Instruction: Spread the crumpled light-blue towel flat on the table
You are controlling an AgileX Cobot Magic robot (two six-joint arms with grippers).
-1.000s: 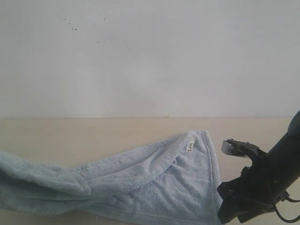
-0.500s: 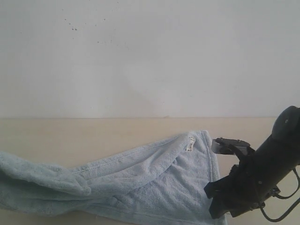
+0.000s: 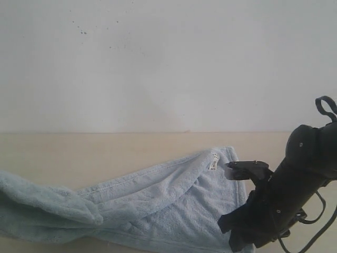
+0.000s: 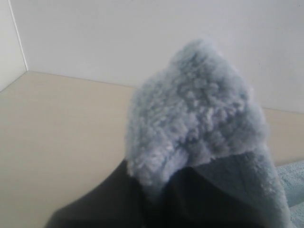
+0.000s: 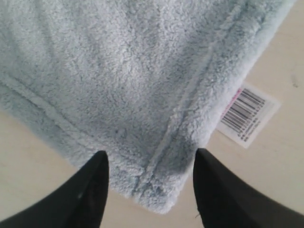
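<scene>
The light-blue towel [image 3: 158,200] lies bunched and partly folded along the front of the beige table [image 3: 105,147], with its left end running out of the exterior view. My right gripper [image 3: 231,232] hangs over the towel's near right corner. In the right wrist view this gripper [image 5: 150,156] is open, and its dark fingers [image 5: 92,190] straddle the hemmed corner of the towel [image 5: 118,71] without closing on it. My left gripper [image 4: 161,178] is shut on a fluffy peak of towel [image 4: 199,104] held above the table [image 4: 61,142]. It is outside the exterior view.
A white barcode label [image 5: 248,115] lies on the table beside the corner. A small white tag [image 3: 214,161] sits on the towel's far right edge. A white-grey wall [image 3: 168,63] with tiny dark specks stands behind the table. Cables loop off the right arm [image 3: 305,174].
The right arm has moved left and reached over the towel's near right corner, jaws still open. The towel has barely shifted.
</scene>
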